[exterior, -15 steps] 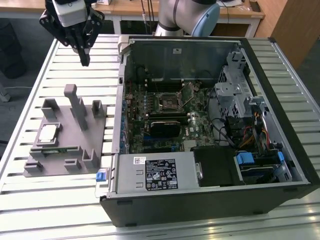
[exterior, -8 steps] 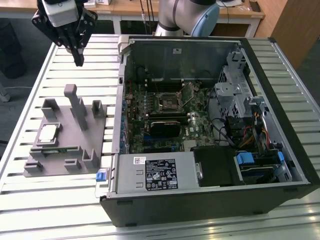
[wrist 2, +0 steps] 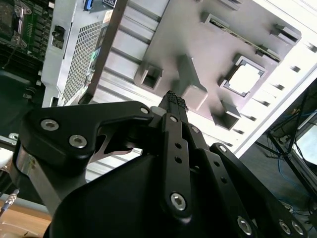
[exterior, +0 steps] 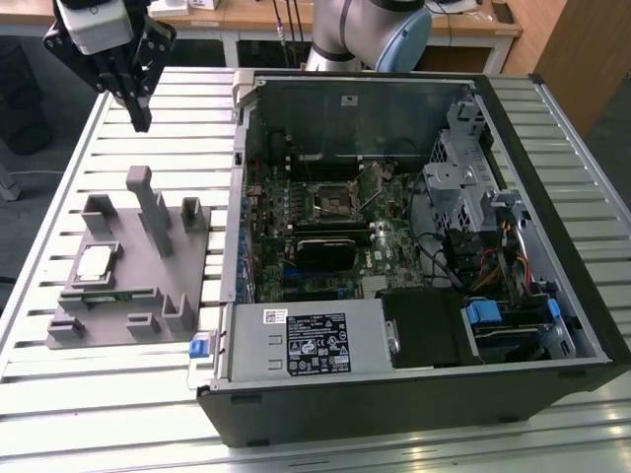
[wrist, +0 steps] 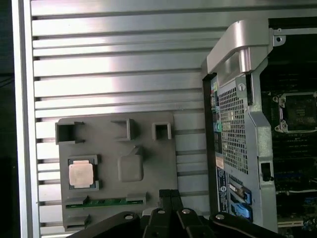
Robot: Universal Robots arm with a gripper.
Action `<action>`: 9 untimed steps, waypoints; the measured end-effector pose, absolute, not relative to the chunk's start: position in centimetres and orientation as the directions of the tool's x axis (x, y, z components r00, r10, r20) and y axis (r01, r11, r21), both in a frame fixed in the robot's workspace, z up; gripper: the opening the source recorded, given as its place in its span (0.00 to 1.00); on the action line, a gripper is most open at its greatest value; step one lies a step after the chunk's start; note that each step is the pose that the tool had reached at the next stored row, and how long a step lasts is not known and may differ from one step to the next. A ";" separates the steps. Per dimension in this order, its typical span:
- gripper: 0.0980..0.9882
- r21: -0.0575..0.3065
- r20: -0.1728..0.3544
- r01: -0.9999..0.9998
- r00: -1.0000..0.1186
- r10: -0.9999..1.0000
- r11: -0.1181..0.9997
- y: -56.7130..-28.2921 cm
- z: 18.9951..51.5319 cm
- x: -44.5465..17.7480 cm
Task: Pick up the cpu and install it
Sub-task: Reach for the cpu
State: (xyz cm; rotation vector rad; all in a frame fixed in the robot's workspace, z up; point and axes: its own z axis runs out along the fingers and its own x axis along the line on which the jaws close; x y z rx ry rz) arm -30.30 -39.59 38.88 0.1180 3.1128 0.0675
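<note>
The cpu (exterior: 96, 261) is a small square chip with a pale silver top. It lies flat in a square pocket of the grey plastic fixture (exterior: 148, 296) on the slatted table, at the exterior view's left. Both wrist views show the cpu (wrist: 81, 173) (wrist 2: 245, 79) in its pocket. My gripper (exterior: 140, 116) hangs high above the table, beyond the fixture's far end and well apart from the chip. Its black fingers (wrist 2: 173, 99) are pressed together with nothing between them. The motherboard's open socket (exterior: 332, 202) sits inside the computer case.
An open black computer case (exterior: 414, 394) fills the exterior view's middle and right, with its silver power supply (exterior: 306, 340) at the near side and its drive cage (exterior: 463, 187) to the right. Tall grey posts (exterior: 153, 212) rise from the fixture. The table's edge (wrist: 22, 124) runs alongside the fixture.
</note>
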 end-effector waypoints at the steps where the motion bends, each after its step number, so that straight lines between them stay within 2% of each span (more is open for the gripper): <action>1: 0.01 0.044 -0.024 0.075 -0.997 0.076 0.996 -39.7 38.9 -30.4; 9: 0.01 0.044 -0.024 0.075 -0.997 0.076 0.996 -41.0 38.9 -30.7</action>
